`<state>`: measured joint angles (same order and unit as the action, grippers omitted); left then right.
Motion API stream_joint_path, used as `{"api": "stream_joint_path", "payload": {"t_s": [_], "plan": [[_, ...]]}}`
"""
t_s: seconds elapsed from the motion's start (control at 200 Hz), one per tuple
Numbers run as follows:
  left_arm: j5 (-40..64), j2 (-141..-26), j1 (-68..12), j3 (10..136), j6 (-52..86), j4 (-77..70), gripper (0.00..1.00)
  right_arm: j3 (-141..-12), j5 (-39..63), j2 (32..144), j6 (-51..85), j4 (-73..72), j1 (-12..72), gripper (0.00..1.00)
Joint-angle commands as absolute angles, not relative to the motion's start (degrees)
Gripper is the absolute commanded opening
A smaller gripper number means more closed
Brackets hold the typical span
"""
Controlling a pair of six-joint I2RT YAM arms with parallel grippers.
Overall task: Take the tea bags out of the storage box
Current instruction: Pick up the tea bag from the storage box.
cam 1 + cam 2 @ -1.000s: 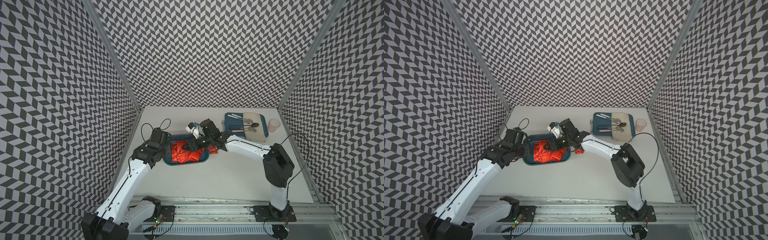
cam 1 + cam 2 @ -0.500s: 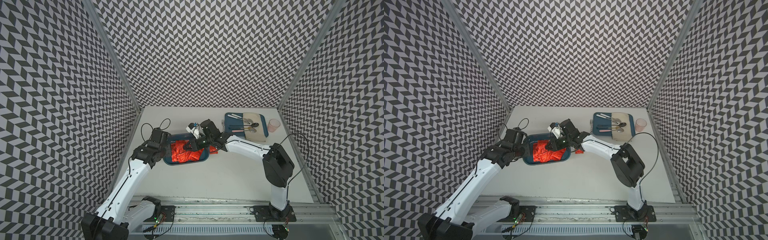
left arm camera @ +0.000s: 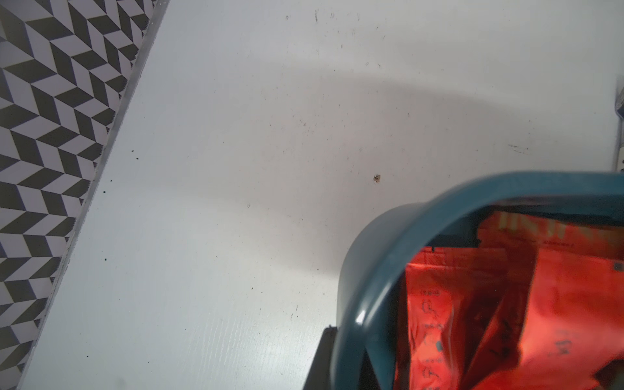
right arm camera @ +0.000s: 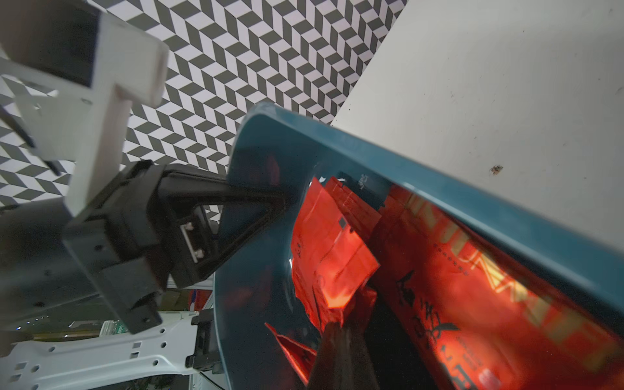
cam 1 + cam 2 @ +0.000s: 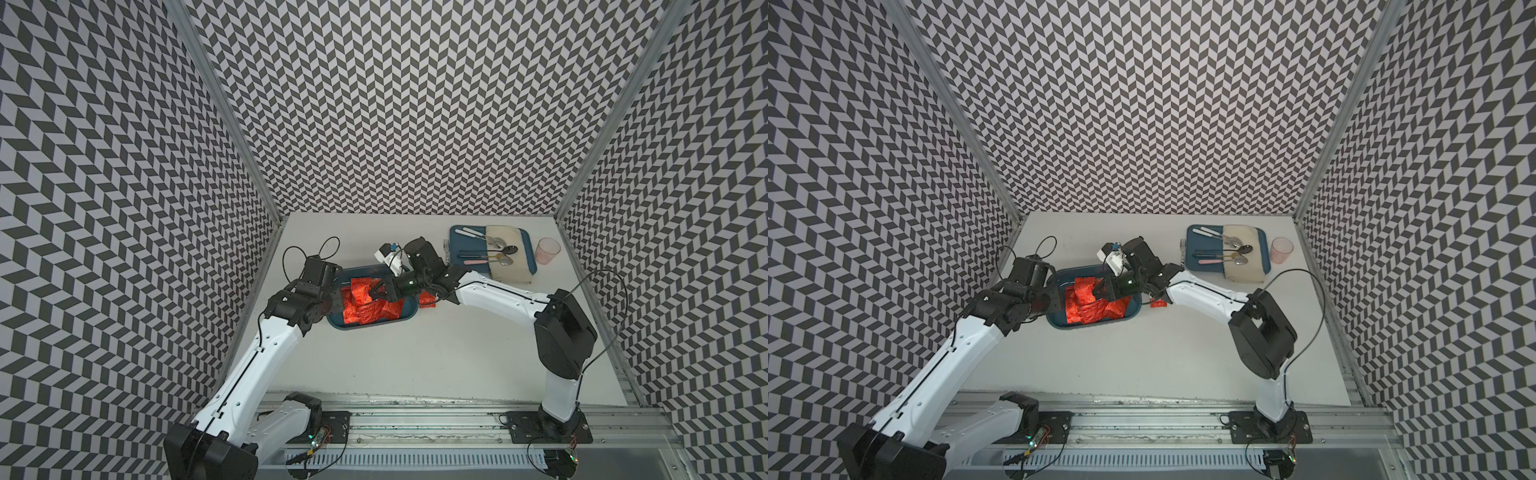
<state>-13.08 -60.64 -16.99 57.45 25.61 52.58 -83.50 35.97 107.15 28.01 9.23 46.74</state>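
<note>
The teal storage box (image 5: 365, 327) (image 5: 1088, 325) stands left of the table's middle with several red foil tea bags (image 5: 372, 312) (image 5: 1094, 311) heaped inside. My left gripper (image 5: 333, 292) (image 3: 347, 368) is shut on the box's left end wall (image 3: 371, 270), one finger outside and one inside. My right gripper (image 5: 375, 291) (image 4: 339, 326) reaches down into the box from the right and is shut on the crumpled edge of one tea bag (image 4: 332, 250). That bag stands tilted up against the heap. Another tea bag (image 5: 427, 300) (image 5: 1158, 302) lies on the table beside the box's right end, partly under my right arm.
A flatter blue tray (image 5: 460, 254) with cutlery and a beige cloth (image 5: 513, 259) sits at the back right. A pink cup (image 5: 547, 250) stands just right of it. Patterned walls close in on three sides; the left wall runs near the box.
My right gripper's jaws have shut on a tea bag inside the box. Both arms have barely moved and the left grip on the box is unchanged.
</note>
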Motion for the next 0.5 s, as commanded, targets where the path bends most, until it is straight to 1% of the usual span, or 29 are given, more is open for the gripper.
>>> {"api": "stream_joint_path", "payload": {"t_s": [0.0, 0.27, 0.496], "plan": [[-13.9, -60.2, -17.1, 58.4, 26.9, 50.9, 0.0, -83.4, 33.8, 102.5, 29.1, 5.6, 46.9, 0.0], [-15.1, -60.3, -17.1, 58.5, 27.6, 51.3, 0.0, -85.7, 35.0, 99.4, 29.5, 7.7, 45.2, 0.0], [-16.4, -60.7, -17.0, 58.7, 28.5, 51.9, 0.0, -88.1, 36.4, 95.9, 24.6, 19.8, 39.2, 0.0]]}}
